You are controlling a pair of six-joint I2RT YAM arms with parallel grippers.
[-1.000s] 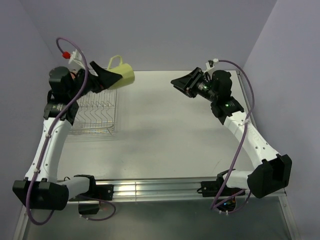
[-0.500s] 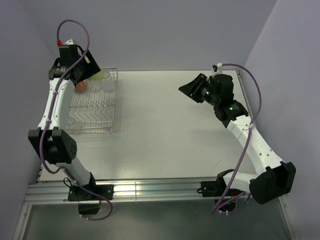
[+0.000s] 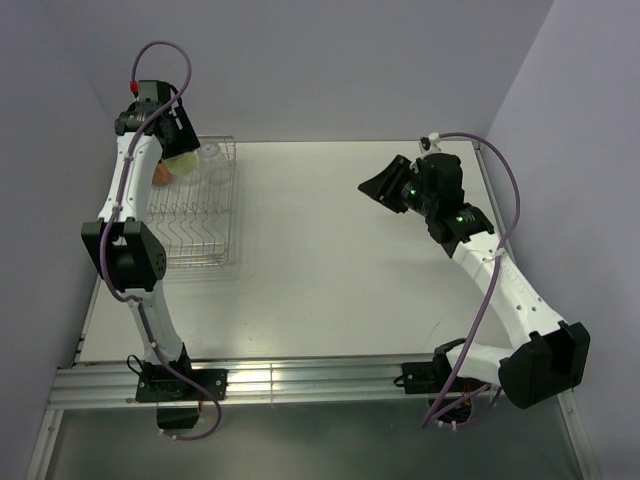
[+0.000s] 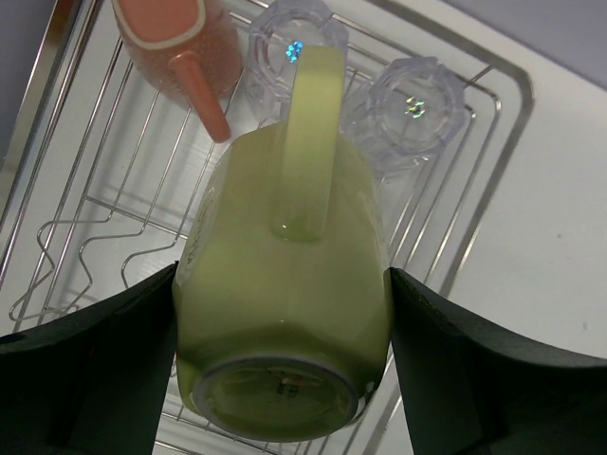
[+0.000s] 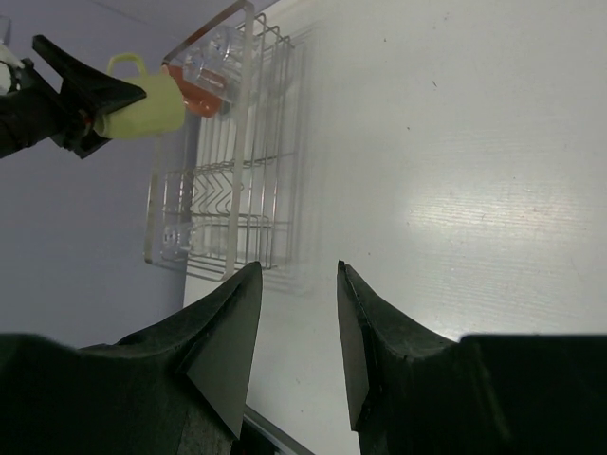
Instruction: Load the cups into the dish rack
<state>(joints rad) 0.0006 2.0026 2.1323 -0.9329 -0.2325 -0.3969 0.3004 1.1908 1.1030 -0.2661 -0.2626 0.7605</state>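
Note:
My left gripper (image 3: 176,148) is shut on a pale yellow-green mug (image 4: 285,284), its fingers (image 4: 95,370) on both sides, the mug's base toward the camera and its handle up. It hangs over the far end of the silver wire dish rack (image 3: 190,228). Below it in the rack (image 4: 85,237) lie a terracotta-orange mug (image 4: 175,43) and two clear tumblers (image 4: 289,47) (image 4: 417,104). My right gripper (image 3: 378,186) is open and empty above the table's right half; its view shows the rack (image 5: 218,190) and the green mug (image 5: 147,107) far off.
The rack's near rows of tines (image 3: 185,240) hold only a clear glass. The white table (image 3: 350,270) spreads between rack and right arm. Purple walls stand close behind and left of the rack. A metal rail (image 3: 300,380) runs along the near edge.
My left arm has swung down and left, carrying the green mug from beyond the rack's far right corner to over its far left end. The right gripper shifted slightly right.

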